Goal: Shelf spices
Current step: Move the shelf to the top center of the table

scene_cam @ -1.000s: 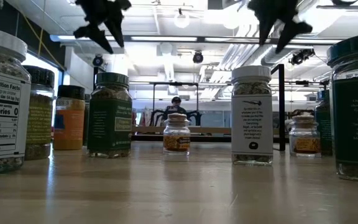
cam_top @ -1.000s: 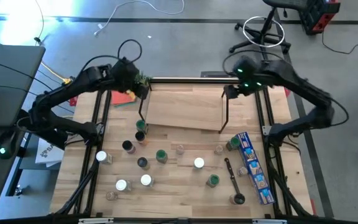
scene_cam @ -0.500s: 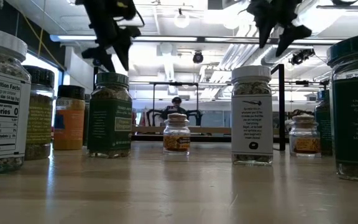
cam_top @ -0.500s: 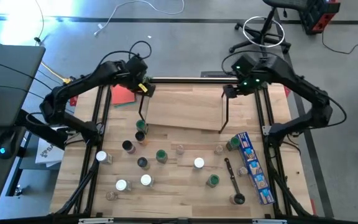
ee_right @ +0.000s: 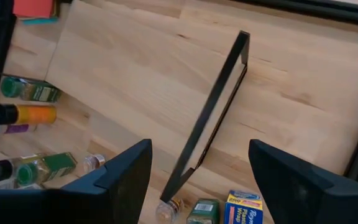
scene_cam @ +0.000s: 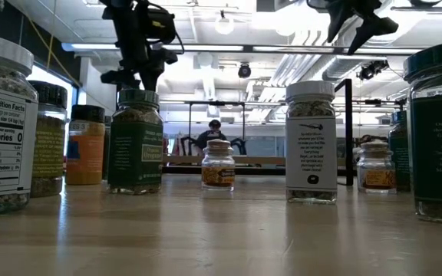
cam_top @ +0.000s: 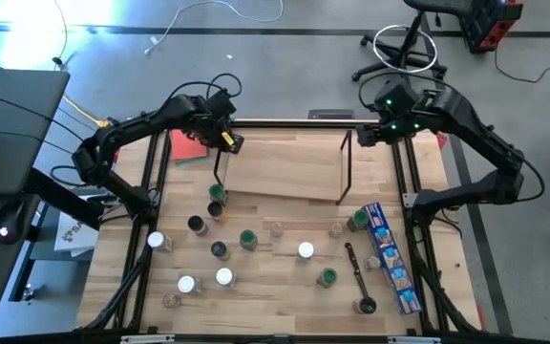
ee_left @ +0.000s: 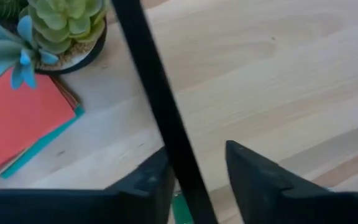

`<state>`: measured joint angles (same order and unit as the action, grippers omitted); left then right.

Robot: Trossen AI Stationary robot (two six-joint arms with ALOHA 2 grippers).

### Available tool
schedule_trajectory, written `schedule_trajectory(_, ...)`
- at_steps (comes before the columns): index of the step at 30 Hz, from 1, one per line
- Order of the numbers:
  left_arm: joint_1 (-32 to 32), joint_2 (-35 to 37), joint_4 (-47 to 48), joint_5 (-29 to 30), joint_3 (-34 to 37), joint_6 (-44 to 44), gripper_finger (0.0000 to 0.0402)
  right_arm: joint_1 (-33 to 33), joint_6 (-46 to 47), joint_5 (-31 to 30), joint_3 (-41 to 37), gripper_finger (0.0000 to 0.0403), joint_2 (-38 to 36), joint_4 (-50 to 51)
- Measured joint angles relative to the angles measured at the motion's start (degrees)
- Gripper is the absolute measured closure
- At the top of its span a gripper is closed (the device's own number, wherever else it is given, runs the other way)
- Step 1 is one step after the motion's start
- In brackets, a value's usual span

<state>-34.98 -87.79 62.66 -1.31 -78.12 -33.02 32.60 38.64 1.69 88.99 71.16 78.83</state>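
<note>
The left gripper (ee_left: pixel 194 180) straddles the black upright rod of the shelf (cam_top: pixel 285 167) at its left end, fingers close around it, though contact is unclear. The right gripper (ee_right: pixel 197 168) hangs open above the shelf's right end. The spice jars (cam_top: pixel 246 239) stand scattered on the surface (cam_top: pixel 275 287) in front.

Left gripper (cam_top: pixel 225 141) came down toward the shelf (cam_top: pixel 285 172), now right at its left end rod (ee_left: pixel 160 112), which runs between the two fingers (ee_left: pixel 253 174) in the wrist view. Jaws look narrower than a second ago, closing in around that rod. Dropped lower in the low view too, hanging just above a green-labelled spice jar (scene_cam: pixel 135 142). Right gripper (cam_top: pixel 375 134) barely moved, still above the shelf's right end.
</note>
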Motion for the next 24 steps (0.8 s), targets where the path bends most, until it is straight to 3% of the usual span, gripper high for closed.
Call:
schedule_trajectory(5, -0.07, 0.00, -0.10, -1.54, 0.00, -5.39, 0.0370, 0.00, -1.17, -0.02, 0.00, 0.0139, 0.00, -1.61)
schedule_trajectory(11, 0.27, 0.27, 0.59, -3.57, 0.03, -9.45, 0.0378, 0.00, -3.25, -0.02, 0.00, 0.0139, 0.00, -2.66)
schedule_trajectory(24, 0.07, 0.44, -1.37, 3.20, 0.08, -20.42, 0.0378, 0.00, -8.35, 0.02, 0.00, 0.0139, 0.00, -2.86)
